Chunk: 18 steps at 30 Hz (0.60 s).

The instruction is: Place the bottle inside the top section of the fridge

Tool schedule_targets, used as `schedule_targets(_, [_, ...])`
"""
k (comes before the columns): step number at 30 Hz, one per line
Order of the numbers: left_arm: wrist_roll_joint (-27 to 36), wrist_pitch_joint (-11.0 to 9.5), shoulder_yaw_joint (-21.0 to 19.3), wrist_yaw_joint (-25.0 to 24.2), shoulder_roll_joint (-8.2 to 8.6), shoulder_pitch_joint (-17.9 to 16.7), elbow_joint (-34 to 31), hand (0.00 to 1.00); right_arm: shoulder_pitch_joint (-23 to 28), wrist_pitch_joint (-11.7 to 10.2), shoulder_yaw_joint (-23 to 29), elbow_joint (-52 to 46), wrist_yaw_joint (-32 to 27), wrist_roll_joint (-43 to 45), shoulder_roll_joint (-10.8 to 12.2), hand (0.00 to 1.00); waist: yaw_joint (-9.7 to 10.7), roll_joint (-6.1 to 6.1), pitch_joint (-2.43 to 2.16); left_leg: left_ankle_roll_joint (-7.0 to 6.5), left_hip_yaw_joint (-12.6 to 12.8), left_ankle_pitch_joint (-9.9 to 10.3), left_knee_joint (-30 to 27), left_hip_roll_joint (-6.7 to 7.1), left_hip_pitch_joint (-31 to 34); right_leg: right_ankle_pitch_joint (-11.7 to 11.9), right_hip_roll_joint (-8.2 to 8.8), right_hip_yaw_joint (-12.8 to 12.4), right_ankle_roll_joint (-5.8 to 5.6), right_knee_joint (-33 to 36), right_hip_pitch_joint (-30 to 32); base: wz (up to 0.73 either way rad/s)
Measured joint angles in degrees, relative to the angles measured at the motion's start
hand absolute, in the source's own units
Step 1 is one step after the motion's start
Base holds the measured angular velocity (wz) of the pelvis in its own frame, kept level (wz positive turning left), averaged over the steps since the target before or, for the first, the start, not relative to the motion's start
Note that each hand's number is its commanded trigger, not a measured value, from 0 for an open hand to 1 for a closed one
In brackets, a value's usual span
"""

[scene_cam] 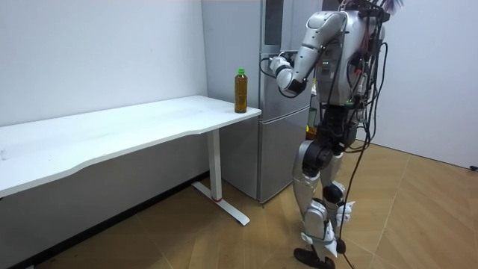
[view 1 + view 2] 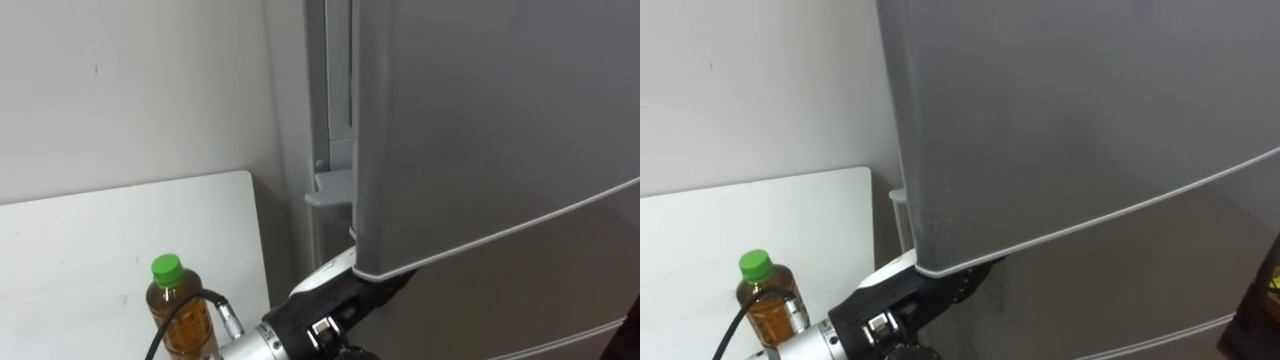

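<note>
The bottle [image 2: 172, 290] (green cap, amber liquid inside) stands upright near the corner of the white worktop [image 2: 80, 260], beside the grey fridge [image 1: 280, 149]. The left hand [image 2: 338, 285] reaches under the lower edge of the upper door [image 2: 480, 130]; its fingers are hidden there, so I cannot tell their grip. The room view shows the robot standing at the fridge.

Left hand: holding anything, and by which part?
Cannot tell: the left hand is tucked under the grey upper fridge door's bottom corner. The green-capped amber bottle stands unheld.
</note>
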<state>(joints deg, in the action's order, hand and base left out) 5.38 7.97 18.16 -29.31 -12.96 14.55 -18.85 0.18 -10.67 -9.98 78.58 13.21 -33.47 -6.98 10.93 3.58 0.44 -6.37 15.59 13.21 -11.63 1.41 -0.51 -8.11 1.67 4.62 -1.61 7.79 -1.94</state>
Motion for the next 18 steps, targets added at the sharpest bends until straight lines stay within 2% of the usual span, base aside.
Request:
schedule_targets(7, [0.06, -0.01, -0.01, 0.00, -0.31, 0.00, 0.00, 0.00, 0.14, -0.51, 0.26, 0.21, 0.21, -0.03, -0.01, 0.00, 0.00, 0.03, -0.02, 0.00, -0.05, 0.00, 0.00, 0.00, 0.00, 0.00, 0.00, -0.01, 0.00, 0.05, 0.00, 0.00])
schedule_targets(10, [0.17, -0.01, -0.12, -0.05, -0.34, 0.01, 0.00, 0.00, 0.94, -0.54, 1.86, -0.22, 0.84, 0.15, 0.01, 0.00, -0.15, 0.03, -0.03, 0.00, 0.04, 0.00, 0.00, -0.03, 0.00, 0.00, 0.00, -0.13, 0.00, 0.06, 0.08, -0.01])
schedule_targets(12, [0.91, 0.00, -0.14, -0.46, -0.93, 0.19, -0.01, 0.00, 1.27, -0.50, 2.35, -0.84, 1.35, 0.33, -0.06, 0.00, -0.28, 0.03, -0.03, 0.00, 0.04, 0.00, 0.00, -0.03, -0.02, 0.00, -0.01, -0.22, 0.00, 0.06, 0.08, -0.02])
schedule_targets(14, [0.98, 0.01, -0.14, -2.71, -1.84, 1.04, -0.01, 0.00, 1.35, -0.46, 2.39, -0.83, 1.91, 0.32, -0.19, 0.00, -0.26, 0.02, -0.04, 0.01, 0.04, -0.01, -0.03, -0.03, -0.07, 0.00, 0.01, -0.10, 0.01, 0.05, 0.05, 0.00])
schedule_targets(18, [2.06, 0.71, -0.11, -7.34, -1.83, 2.24, -0.02, 0.00, 0.93, 0.78, 2.32, -0.80, 1.92, 0.06, -0.24, 0.00, -0.43, 0.17, -0.16, -0.01, 0.08, 0.00, -0.03, -0.02, 0.19, 0.01, 0.06, -0.06, 0.00, 0.22, 0.44, 0.00])
